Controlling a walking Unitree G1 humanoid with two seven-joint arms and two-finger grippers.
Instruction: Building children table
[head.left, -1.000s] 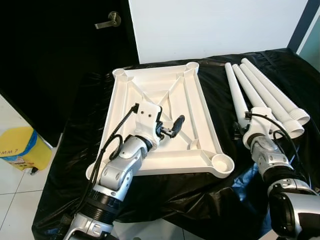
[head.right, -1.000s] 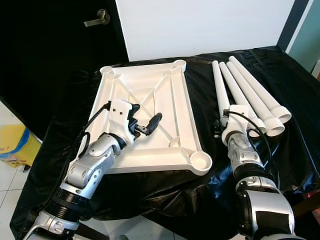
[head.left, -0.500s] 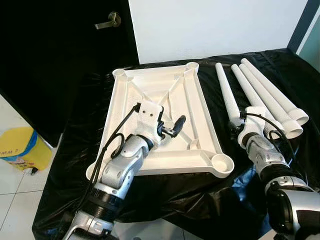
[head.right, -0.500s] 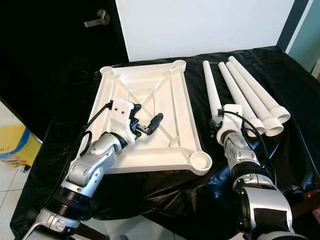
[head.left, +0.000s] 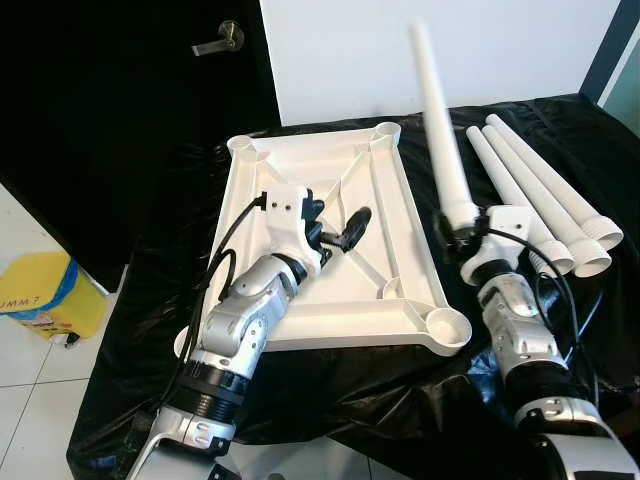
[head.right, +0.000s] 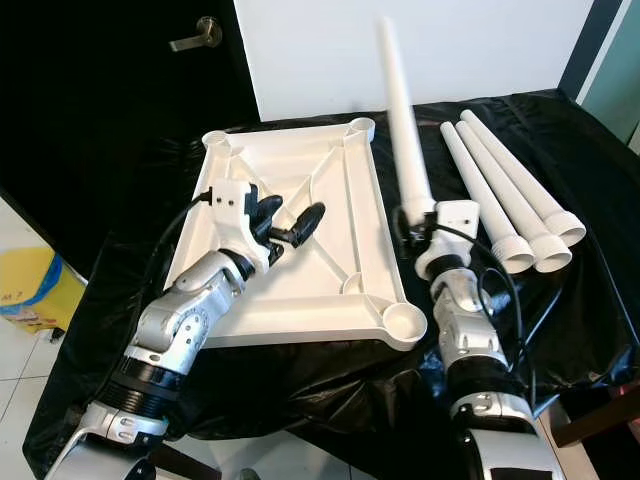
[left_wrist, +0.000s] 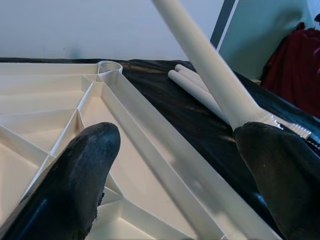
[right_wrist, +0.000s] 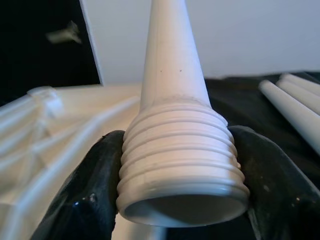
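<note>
Lifted now: 1 table leg (head.left: 440, 135), flat with the other legs on the black-draped bench (head.left: 330, 380) a second ago, slants forward and somewhat up above the bench's right half, tapered end high against the white wall. Clamped on its threaded end by the right gripper (right_wrist: 180, 175), both black fingers pressed against the ribbed collar, open mouth facing the wrist camera. Left behind: 3 more legs (head.left: 545, 205), lying side by side toward the right edge of the bench, wide ends nearest the robot. Upside-down tabletop (head.left: 390, 200) spread across the bench's middle, ribs up, round corner socket (head.left: 447, 327) at its near right corner just beside the raised leg's base. Left gripper (head.left: 340, 232) hovering over the ribbed underside, fingers spread, holding nothing. Judged from this: pick-up done, seating and screwing the leg into a socket not yet begun.
</note>
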